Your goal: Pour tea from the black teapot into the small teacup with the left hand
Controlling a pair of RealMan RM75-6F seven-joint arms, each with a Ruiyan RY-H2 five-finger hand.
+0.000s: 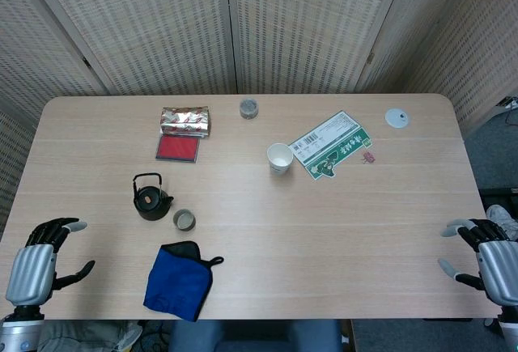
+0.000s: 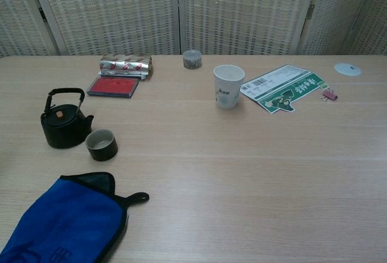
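The black teapot stands upright on the left part of the table, handle raised and lid on. The small dark teacup sits just to its right, close beside it, and looks empty. My left hand hovers at the table's front left corner, well to the left of the teapot, fingers apart and holding nothing. At the front right corner my right hand is also open and empty. Neither hand shows in the chest view.
A blue cloth lies at the front edge below the teacup. Farther back are a red box, a foil packet, a small tin, a white paper cup, a green packet and a white disc.
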